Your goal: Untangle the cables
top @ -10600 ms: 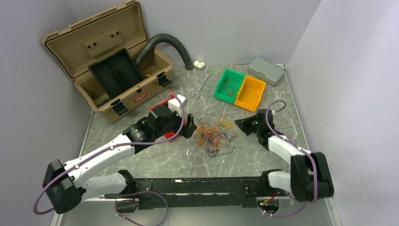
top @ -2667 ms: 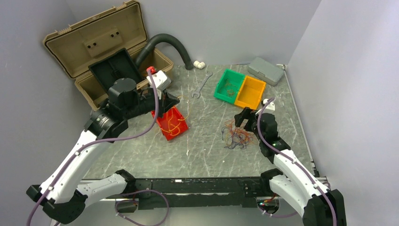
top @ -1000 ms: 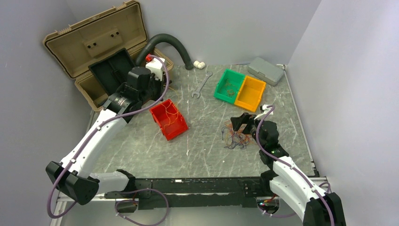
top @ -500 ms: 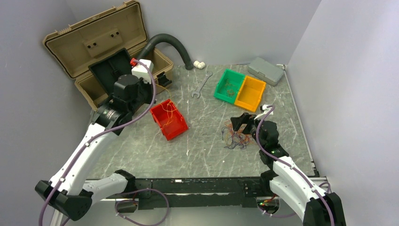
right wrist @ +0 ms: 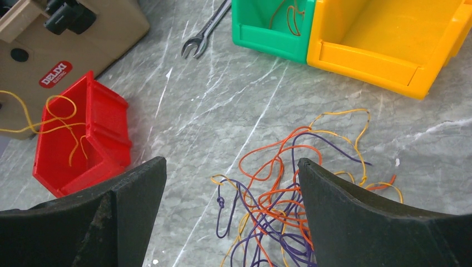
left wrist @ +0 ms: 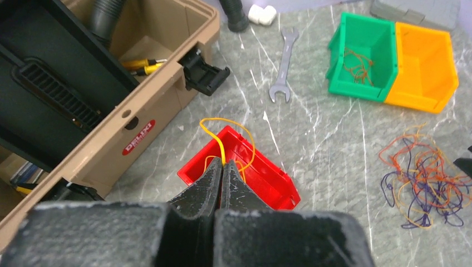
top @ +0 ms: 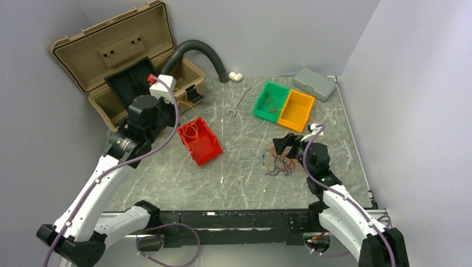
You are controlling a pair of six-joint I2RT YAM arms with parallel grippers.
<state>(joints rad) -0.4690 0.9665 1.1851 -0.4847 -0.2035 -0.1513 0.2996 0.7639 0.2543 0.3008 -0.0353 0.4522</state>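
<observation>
My left hand (left wrist: 221,169) is fully closed: its two fingers pinch one yellow cable (left wrist: 223,150) above the red bin (left wrist: 267,183). The loose loops of that strand trail down into the bin.

My right hand (right wrist: 229,164) stands wide open and holds nothing. It hovers over the tangle of cables (right wrist: 278,206), which lies below and between its fingers; I see no contact.

The tangle — orange, purple and yellow strands — rests on the tabletop (top: 245,172) near my right arm, well apart from the red bin.

A few orange strands lie in the green bin (left wrist: 356,89), which touches the orange bin (left wrist: 428,94). A wrench (left wrist: 284,61) lies between the open toolbox (left wrist: 161,105) and the green bin.
</observation>
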